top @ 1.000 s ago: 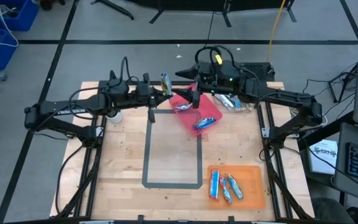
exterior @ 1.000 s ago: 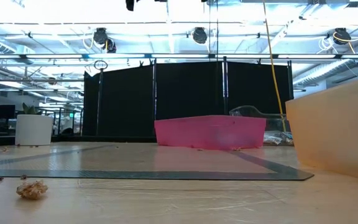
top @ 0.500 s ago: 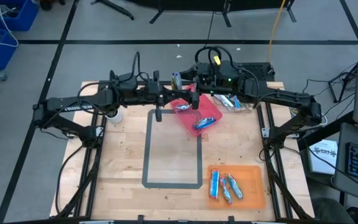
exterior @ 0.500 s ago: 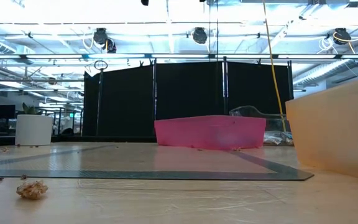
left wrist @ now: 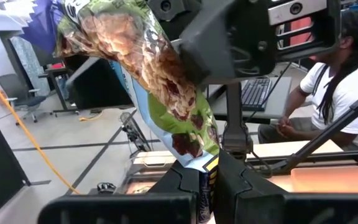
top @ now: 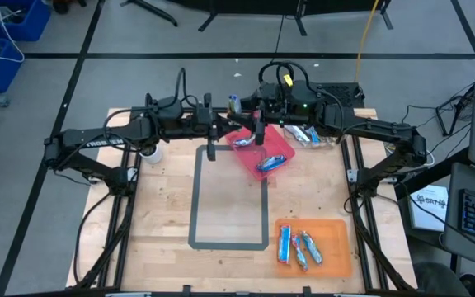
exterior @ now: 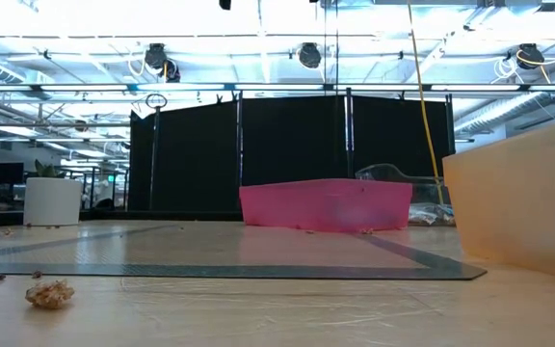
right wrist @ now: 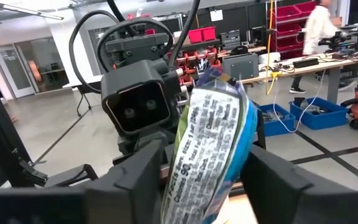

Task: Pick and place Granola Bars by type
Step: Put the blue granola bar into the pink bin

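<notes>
1. One foil-wrapped granola bar [left wrist: 166, 93], green and brown on one face and blue with print on the other, is pinched at its lower end by the left gripper [left wrist: 205, 180] and held upright above the far table edge, facing the right gripper [top: 258, 132], whose fingers are spread around it; a handover is judged likely.
2. Two blue bars are counted in the pink rectangular tray [top: 285, 149], three in the orange tray [top: 340, 233].
3. A few loose bars [top: 303, 134] are left beside the pink tray.

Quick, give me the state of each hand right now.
Left hand: closed on a granola bar, raised by the pink tray's far side.
Right hand: around that same granola bar; whether it grips cannot be told.
</notes>
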